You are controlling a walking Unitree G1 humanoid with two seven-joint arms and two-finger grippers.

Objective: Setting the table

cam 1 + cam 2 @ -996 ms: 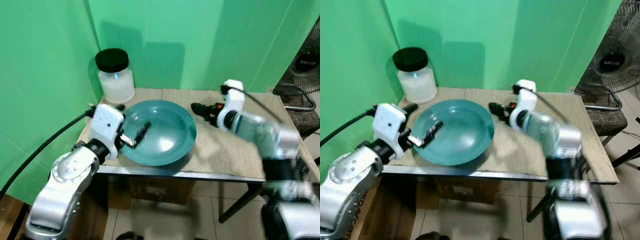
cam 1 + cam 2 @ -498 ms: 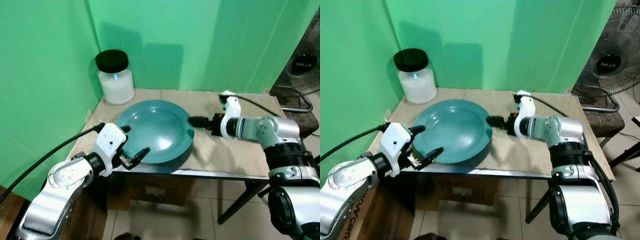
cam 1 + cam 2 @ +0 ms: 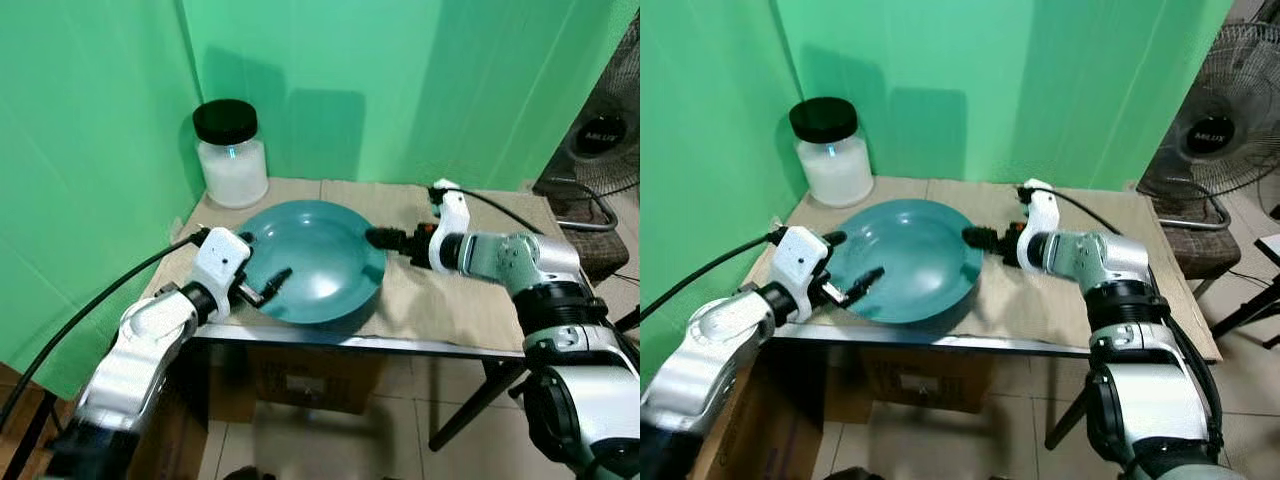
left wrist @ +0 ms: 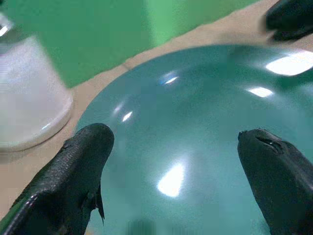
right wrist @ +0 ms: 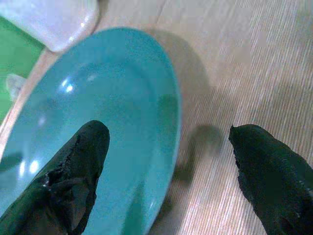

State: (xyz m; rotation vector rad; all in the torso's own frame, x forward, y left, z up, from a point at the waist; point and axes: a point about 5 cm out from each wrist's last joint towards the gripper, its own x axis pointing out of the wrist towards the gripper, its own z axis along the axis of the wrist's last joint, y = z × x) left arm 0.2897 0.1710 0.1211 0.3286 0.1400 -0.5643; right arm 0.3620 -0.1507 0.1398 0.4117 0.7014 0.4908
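Observation:
A wide teal plate (image 3: 318, 258) lies on the cloth-covered table (image 3: 450, 300). My left gripper (image 3: 262, 257) is at the plate's near-left rim, open, with one finger (image 3: 279, 275) reaching over the dish. In the left wrist view the left gripper (image 4: 176, 142) has its fingers spread wide, with the plate (image 4: 195, 98) between and beyond them. My right gripper (image 3: 385, 238) is at the plate's right rim, open. In the right wrist view the right gripper (image 5: 168, 134) straddles the rim: one finger (image 5: 80, 161) over the plate (image 5: 112, 107), the other above the cloth.
A white jar with a black lid (image 3: 231, 155) stands at the table's back left corner, close behind the plate. A fan (image 3: 600, 150) is off to the right. Green backdrop closes the left and back. Bare cloth (image 3: 470, 290) lies right of the plate.
My left gripper has come down lower at the plate's near-left rim. The right gripper has edged left up to the plate's right rim. The plate stays put.

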